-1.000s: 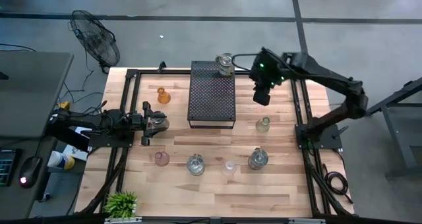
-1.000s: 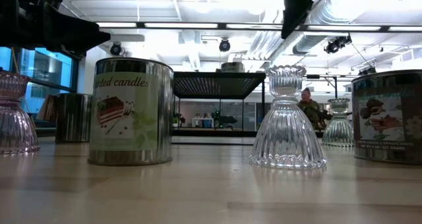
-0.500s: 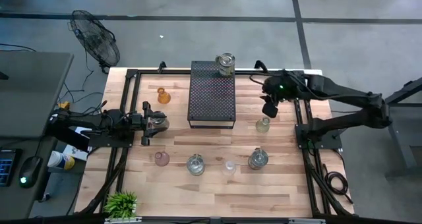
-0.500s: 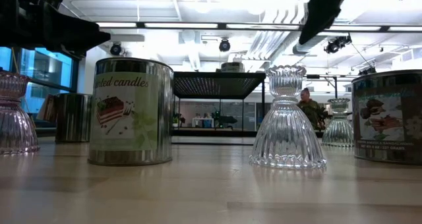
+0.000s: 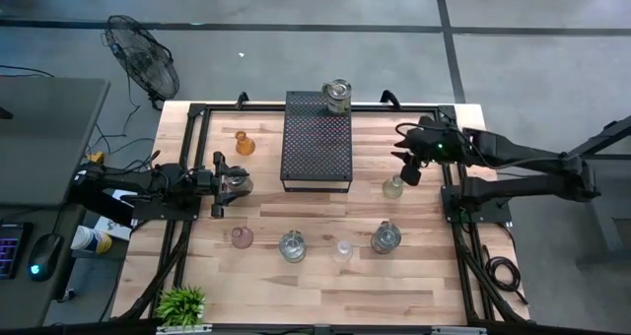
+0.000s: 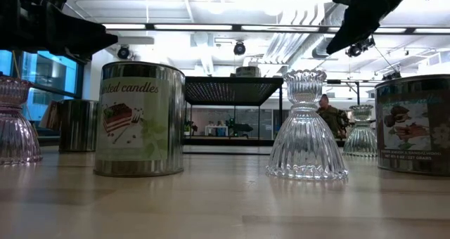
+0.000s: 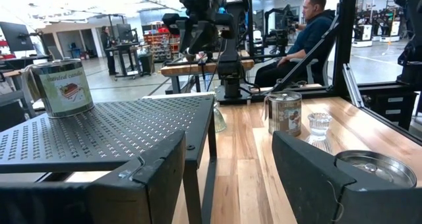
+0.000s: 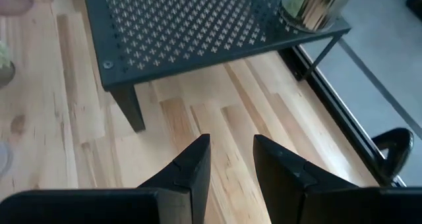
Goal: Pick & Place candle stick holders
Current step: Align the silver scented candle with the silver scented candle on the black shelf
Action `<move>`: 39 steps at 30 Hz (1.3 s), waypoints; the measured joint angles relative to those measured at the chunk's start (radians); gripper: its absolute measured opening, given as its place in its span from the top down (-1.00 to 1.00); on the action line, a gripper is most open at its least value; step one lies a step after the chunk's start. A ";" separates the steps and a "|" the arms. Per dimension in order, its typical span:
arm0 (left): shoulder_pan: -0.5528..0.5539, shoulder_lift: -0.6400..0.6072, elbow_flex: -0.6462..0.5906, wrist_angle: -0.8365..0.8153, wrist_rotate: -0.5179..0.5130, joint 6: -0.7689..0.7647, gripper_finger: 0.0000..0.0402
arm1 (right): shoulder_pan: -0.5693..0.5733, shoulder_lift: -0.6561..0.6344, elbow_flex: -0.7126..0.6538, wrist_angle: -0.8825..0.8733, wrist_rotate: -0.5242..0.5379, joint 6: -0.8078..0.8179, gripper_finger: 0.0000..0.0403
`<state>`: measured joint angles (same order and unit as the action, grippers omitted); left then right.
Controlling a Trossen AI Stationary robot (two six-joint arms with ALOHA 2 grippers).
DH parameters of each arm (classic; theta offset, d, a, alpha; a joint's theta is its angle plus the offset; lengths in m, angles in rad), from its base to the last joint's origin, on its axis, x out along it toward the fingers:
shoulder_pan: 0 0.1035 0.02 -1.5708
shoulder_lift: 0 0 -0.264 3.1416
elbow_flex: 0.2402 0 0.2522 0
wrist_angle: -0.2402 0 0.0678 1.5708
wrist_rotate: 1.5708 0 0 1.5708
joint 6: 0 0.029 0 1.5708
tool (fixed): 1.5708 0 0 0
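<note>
one candle tin is sitting on the far end of the black perforated tray – that's all that's on it as far as i can see. the rest are scattered on the wood table: an amber holder left of the tray, a pale glass holder to its right, and along the near side a pinkish holder, another tin, a clear ribbed holder and a third tin. so i'd say early days, one placed and a bunch to go.

my right gripper is up in the air just beside that pale glass holder, fingers partly apart with nothing between them. my left gripper is parked up in the air on the left side, spread wide above a metal-lidded tin.
</note>
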<state>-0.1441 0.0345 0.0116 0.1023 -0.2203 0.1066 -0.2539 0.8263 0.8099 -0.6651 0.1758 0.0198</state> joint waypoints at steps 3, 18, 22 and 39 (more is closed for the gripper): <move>0.000 0.000 0.000 0.000 0.000 0.000 -0.11 | 0.000 -0.031 -0.057 0.069 -0.002 -0.025 0.47; 0.000 0.000 0.000 0.000 0.001 0.000 -0.11 | 0.000 -0.095 -0.273 0.529 -0.007 -0.182 0.47; 0.000 0.000 0.000 0.000 0.004 -0.018 -0.11 | 0.000 -0.096 -0.273 0.547 -0.006 -0.185 0.47; 0.000 0.031 0.151 -0.233 -0.294 -0.197 -0.11 | 0.000 -0.095 -0.272 0.551 -0.034 -0.231 0.47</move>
<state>-0.1440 0.0654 0.1625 -0.1309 -0.5143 -0.0907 -0.2539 0.7311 0.5377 -0.1143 0.1414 -0.2111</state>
